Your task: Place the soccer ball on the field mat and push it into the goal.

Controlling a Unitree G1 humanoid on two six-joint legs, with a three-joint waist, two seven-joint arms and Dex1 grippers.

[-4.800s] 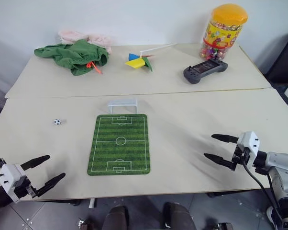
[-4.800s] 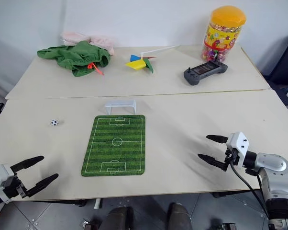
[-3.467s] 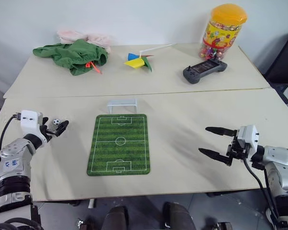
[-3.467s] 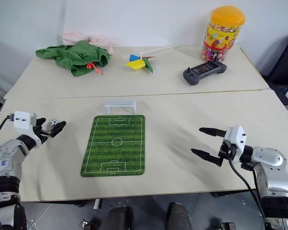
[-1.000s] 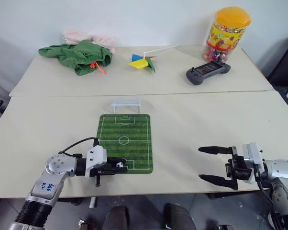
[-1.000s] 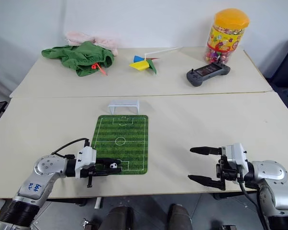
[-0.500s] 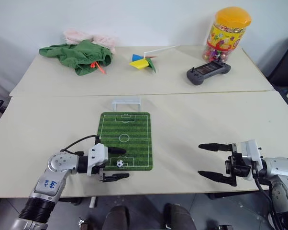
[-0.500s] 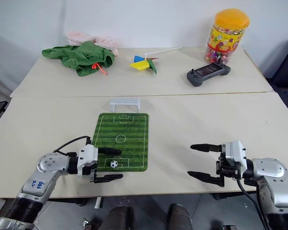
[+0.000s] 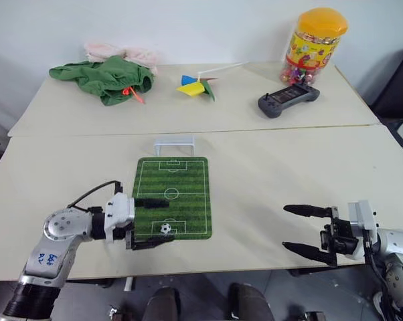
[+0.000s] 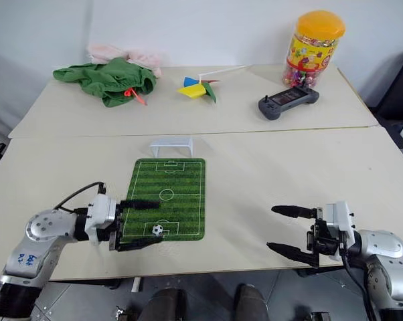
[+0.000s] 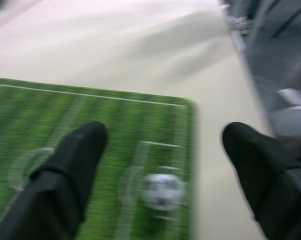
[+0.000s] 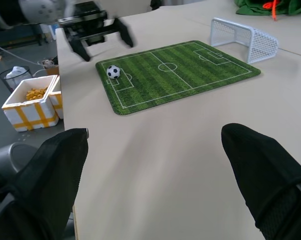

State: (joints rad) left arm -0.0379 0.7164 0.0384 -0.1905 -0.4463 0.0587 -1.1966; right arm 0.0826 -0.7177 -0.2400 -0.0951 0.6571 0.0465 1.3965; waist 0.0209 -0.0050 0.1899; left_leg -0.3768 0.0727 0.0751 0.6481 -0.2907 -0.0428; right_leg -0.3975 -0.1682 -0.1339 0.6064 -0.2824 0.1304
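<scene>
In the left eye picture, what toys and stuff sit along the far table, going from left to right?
Crumpled green cloth heap → colourful paper pinwheel with a white stick → dark grey game controller → clear candy jar with an orange lid.

Blue handwritten marks stand on the left forearm's grey shell (image 9: 46, 257), at about 8 o'clock in the head views, but they are too small to make out. The candy jar (image 9: 308, 47) at 1 o'clock carries a colourful printed label whose lettering cannot be read either. No other text shows.
</scene>
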